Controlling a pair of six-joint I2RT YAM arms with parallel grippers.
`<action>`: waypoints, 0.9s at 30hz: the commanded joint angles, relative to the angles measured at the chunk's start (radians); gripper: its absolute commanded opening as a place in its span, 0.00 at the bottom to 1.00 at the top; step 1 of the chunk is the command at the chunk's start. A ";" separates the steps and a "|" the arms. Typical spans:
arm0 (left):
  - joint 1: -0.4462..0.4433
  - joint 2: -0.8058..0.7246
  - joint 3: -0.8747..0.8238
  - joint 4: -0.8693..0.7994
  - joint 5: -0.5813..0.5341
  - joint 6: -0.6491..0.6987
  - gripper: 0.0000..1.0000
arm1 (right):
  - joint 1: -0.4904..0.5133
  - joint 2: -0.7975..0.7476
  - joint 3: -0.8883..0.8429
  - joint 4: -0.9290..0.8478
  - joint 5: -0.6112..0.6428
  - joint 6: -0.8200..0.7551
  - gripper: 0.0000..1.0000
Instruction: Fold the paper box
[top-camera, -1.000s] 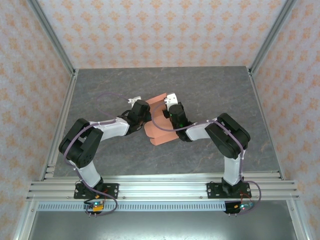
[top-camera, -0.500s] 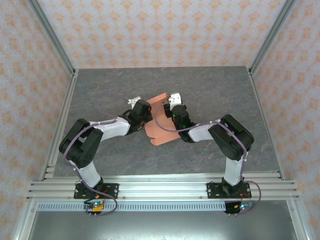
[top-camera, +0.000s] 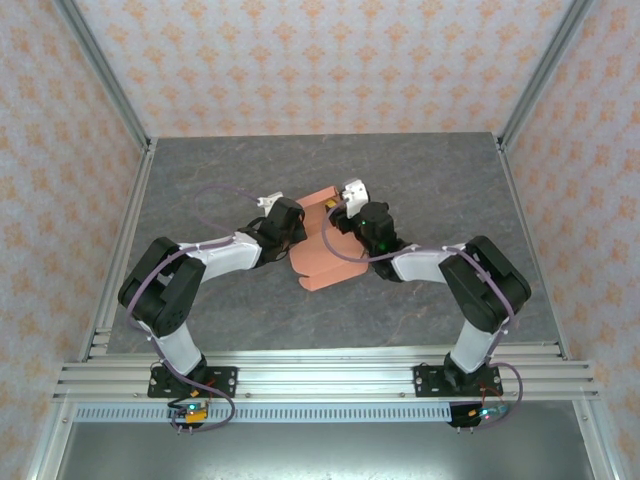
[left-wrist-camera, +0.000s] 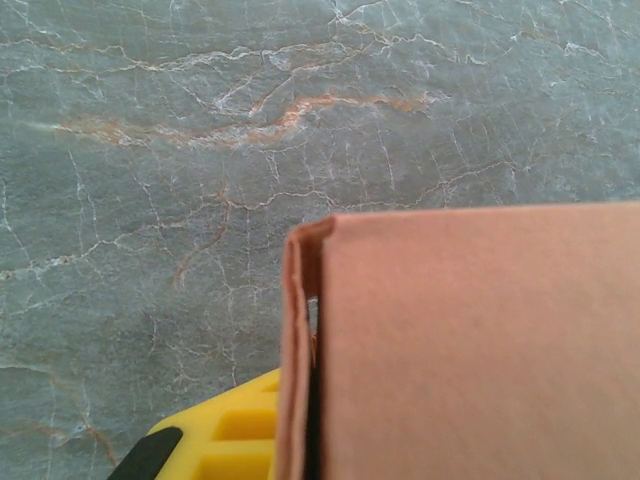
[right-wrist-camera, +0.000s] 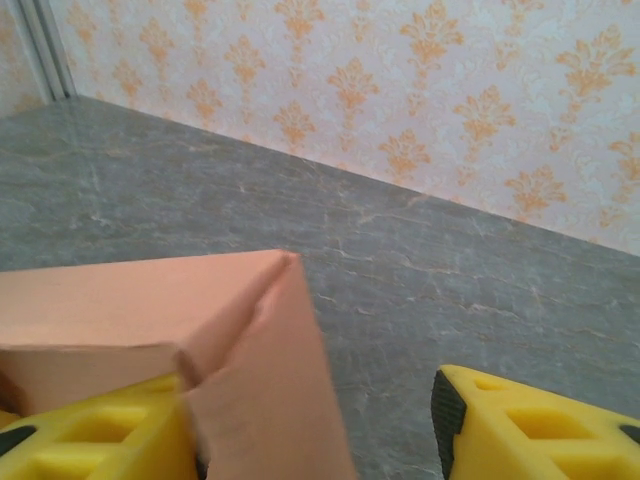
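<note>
The salmon-orange paper box (top-camera: 318, 255) lies partly folded at mid-table between the two arms. My left gripper (top-camera: 293, 232) comes at its left side. In the left wrist view a raised, doubled-over wall of the paper box (left-wrist-camera: 470, 340) stands against one yellow finger (left-wrist-camera: 225, 440), and the other finger is hidden behind the card. That gripper is shut on the wall. My right gripper (top-camera: 340, 204) is at the box's far end, open. A folded flap of the box (right-wrist-camera: 255, 390) leans on its left finger (right-wrist-camera: 90, 440), well apart from the right finger (right-wrist-camera: 540, 430).
The grey marbled tabletop (top-camera: 430, 180) extends around the box, bounded by patterned walls (top-camera: 320, 60) and aluminium posts (top-camera: 130, 120). A rail (top-camera: 320, 378) runs along the near edge.
My right gripper has opened, letting go of the flap. Its wrist and elbow have swung to the right. The left arm and the box have stayed put.
</note>
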 joint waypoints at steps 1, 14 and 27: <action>-0.005 -0.042 0.005 -0.004 -0.010 -0.015 0.00 | -0.005 0.021 0.051 -0.037 -0.021 -0.082 0.56; -0.006 -0.021 0.028 -0.001 0.040 -0.042 0.00 | 0.021 0.160 0.134 0.145 0.268 -0.005 0.30; -0.011 -0.026 -0.020 0.001 0.051 -0.102 0.00 | 0.035 0.194 0.144 0.186 0.557 0.049 0.08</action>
